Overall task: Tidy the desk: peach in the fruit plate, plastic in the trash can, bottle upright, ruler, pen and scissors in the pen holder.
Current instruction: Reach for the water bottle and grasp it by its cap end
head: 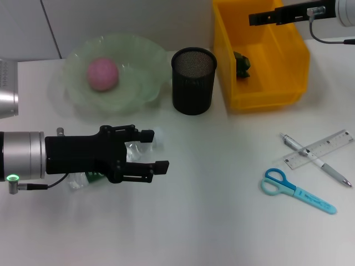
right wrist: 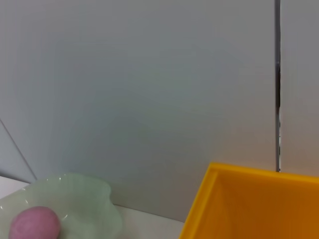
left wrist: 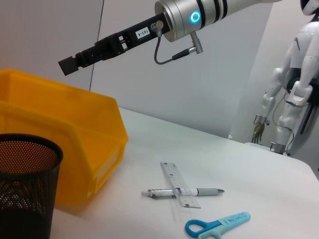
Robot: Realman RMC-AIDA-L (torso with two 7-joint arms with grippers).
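1. i have the left gripper (head: 158,149) low over the desk (head: 211,221) near its left edge, fingers spread apart, with the clear plastic bottle (head: 133,149) lying on its side between and under them; i cannot tell whether the fingers touch it.
2. the right gripper (head: 252,19) hangs above the yellow bin (head: 288,66) at the far right corner; its fingers are open with nothing between them, though the head view shows them only side-on.
3. in the bin i see a dark green crumpled piece (head: 242,64) against the inner wall, likely the plastic, but i cannot tell for sure.
4. the peach (head: 102,74) sits in the pale green fruit plate (head: 144,88) at the far left of the desk.
5. the black mesh pen holder (head: 193,80) stands upright between plate and bin, just beside both; i see nothing poking above its rim.
6. near the right edge the ruler (head: 327,145) lies across the top of the pen (head: 333,173), the two touching.
7. the blue scissors (head: 297,191) lie closed just in front of them, nearer the front edge, apart from the pen.
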